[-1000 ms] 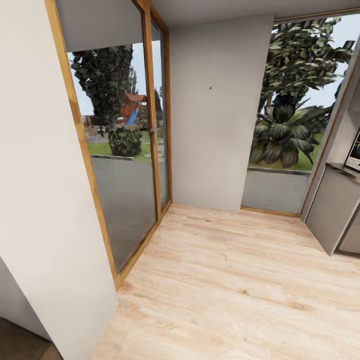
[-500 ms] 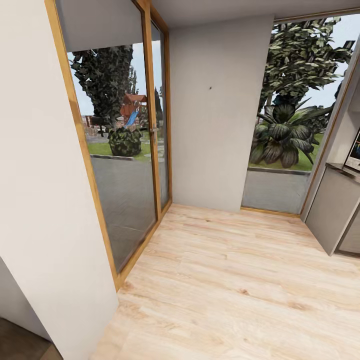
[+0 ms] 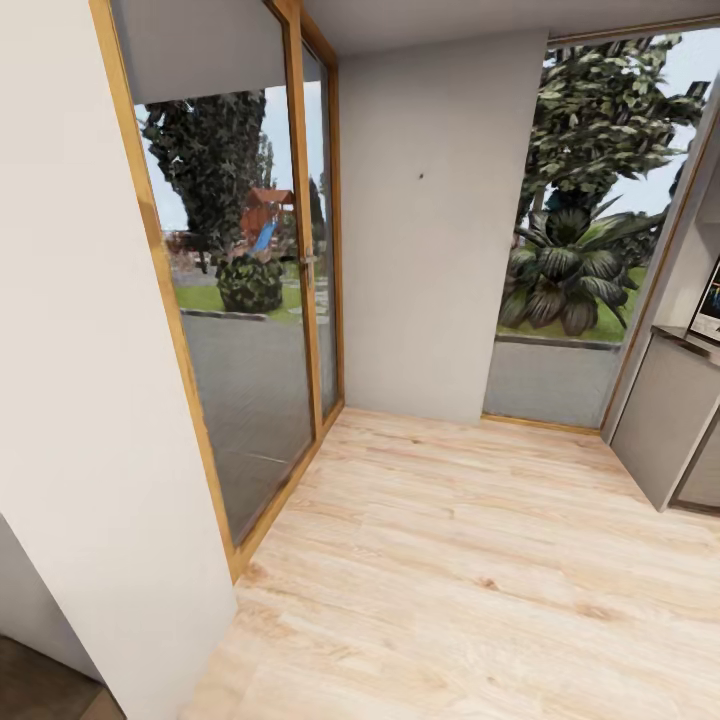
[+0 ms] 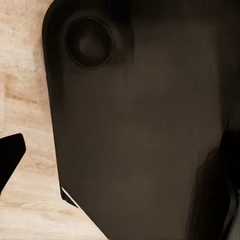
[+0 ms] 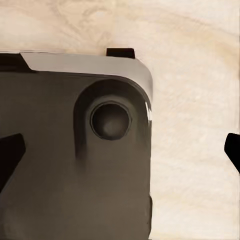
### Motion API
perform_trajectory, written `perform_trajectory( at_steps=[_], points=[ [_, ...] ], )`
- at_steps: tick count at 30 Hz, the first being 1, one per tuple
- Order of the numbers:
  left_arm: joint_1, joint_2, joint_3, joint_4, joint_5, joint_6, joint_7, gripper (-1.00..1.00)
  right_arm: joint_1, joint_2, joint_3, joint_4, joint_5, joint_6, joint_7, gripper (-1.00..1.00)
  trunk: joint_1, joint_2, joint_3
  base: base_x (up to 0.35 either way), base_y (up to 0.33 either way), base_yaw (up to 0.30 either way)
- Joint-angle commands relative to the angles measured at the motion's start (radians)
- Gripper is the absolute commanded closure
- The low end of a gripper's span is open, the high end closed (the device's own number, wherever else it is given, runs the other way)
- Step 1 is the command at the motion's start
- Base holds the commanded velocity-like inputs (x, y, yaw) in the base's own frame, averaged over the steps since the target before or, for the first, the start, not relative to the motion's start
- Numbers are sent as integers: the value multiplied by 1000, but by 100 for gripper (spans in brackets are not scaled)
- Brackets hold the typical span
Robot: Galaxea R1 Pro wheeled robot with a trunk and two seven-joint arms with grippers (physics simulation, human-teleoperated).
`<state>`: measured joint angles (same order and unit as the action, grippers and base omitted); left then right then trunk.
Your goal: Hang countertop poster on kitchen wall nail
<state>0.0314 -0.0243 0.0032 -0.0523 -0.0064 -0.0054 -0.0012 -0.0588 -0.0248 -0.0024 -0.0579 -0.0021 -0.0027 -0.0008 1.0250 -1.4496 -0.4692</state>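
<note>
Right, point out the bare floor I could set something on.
The wooden floor lies bare from the glass door on the left to the grey cabinet on the right, up to the pale wall bearing the nail.

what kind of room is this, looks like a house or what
Most likely a corner of a home, by a kitchen: a pale wooden floor, a wood-framed glass door giving onto a garden, and a grey cabinet under a countertop at the right edge.

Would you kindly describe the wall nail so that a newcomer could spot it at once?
Find the plain pale grey wall panel standing between the wood-framed glass door and the garden window. In its upper half sits the wall nail, a tiny dark speck, the only mark on that bare surface.
</note>
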Motion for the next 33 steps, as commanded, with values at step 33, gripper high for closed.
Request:
perform_trajectory(
  at_steps=[33],
  points=[
    [2,19,8,-650,-1,-5,-2,-100,-100,-49,0,-450,4,-82,-4,-100,0,0,12,4,-9,-157]
  ],
)
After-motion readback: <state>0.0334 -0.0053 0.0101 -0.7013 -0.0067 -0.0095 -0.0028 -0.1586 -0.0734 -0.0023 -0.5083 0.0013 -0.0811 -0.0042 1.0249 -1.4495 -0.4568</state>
